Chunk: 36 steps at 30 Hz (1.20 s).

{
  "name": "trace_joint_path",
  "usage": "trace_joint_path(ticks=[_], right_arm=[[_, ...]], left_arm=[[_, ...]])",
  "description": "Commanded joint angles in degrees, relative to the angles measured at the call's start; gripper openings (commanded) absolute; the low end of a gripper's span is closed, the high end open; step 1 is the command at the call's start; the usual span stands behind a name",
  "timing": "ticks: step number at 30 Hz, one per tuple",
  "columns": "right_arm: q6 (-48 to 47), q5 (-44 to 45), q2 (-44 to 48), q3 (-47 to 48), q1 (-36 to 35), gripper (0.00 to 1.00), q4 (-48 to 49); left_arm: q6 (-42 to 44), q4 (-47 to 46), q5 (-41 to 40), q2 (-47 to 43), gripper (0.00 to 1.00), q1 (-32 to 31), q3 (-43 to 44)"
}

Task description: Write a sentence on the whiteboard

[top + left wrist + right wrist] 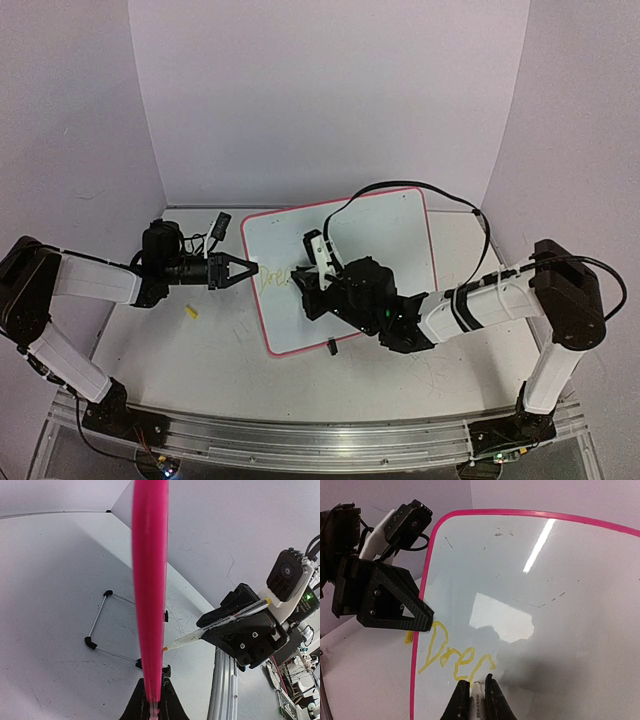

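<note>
Four yellow letters, reading roughly "Drea", make up the sentence so far. The remaining words are not yet written, so the writing step is in hand and, by estimate, at an early stage. In the top view the whiteboard stands near the middle of the counter, turned slightly out of square. The letters sit at its 9 o'clock side, just inside the pink rim. The left claw is pressed together on that rim at the board's 9 o'clock edge and steadies the board. The right claw pinches a marker. The marker tip is touching or just short of the surface at the end of the last letter; the right wrist view does not settle which. Next move, as a judgement: complete the current letter, then carry the tip toward 3 o'clock along the same baseline, lifting it between words. This calls for light, even pressure, a constant marker angle, and a firm hold by the left claw so the board does not shift or tip on its stand. Bare board lies toward 3 o'clock for the rest of the line.
</note>
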State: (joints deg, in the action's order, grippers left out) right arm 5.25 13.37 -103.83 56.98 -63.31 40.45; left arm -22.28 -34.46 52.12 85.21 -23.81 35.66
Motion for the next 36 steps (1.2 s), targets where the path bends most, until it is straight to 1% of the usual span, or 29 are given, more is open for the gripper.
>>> trace_joint_path(ticks=[1,23,28,36], right_arm=[[-0.9,4.8,-0.2,2.5,1.4,0.0,0.7],[-1.8,4.8,-0.2,3.4,1.8,0.0,0.7],[-1.1,3.2,-0.3,2.0,1.7,0.0,0.0],[-0.3,2.9,-0.1,-0.1,1.1,0.0,-0.6]], left_arm=[[3.1,0.0,0.5,0.4,0.0,-0.8,1.6],[3.1,-0.1,0.6,0.7,0.0,-0.8,2.0],[3.0,-0.1,0.7,0.7,0.0,-0.9,2.1],[3.0,0.0,0.4,0.7,0.0,-0.8,2.2]])
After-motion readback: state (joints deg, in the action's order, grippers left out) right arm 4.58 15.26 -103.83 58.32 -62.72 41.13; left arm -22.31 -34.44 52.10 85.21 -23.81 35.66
